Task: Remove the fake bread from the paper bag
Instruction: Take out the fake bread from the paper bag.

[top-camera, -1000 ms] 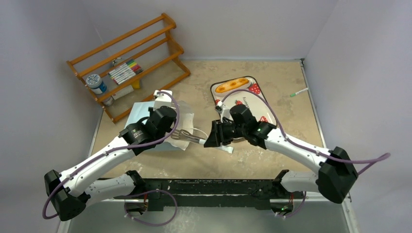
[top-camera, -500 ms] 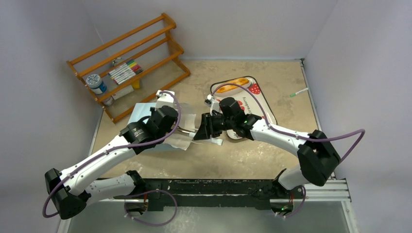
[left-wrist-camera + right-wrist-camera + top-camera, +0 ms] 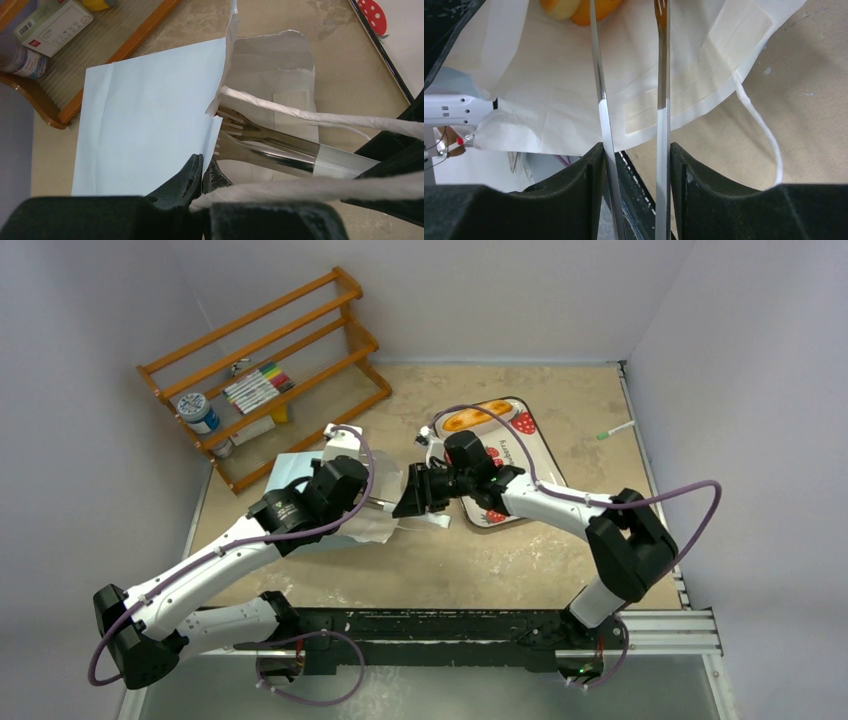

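My left gripper [image 3: 201,175] is pinched tight on the paper bag [image 3: 145,120], whose mouth faces 3 o'clock. My right gripper [image 3: 634,165], half spread, clamps the tongs [image 3: 599,85], their tips inside the bag. Bread [image 3: 594,6] lies deeper in at 12 o'clock. A loaf [image 3: 478,418] is on the tray [image 3: 540,455].

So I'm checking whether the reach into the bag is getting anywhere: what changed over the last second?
The right pincer, gripping the long metal tongs, moved left and away from the bases, pushing the tong tips deeper into the pale-blue paper gift bag. Nothing was taken or released. The left pincer stayed clamped on the bag's edge; the white strawberry-print tray with its long golden loaf did not move.
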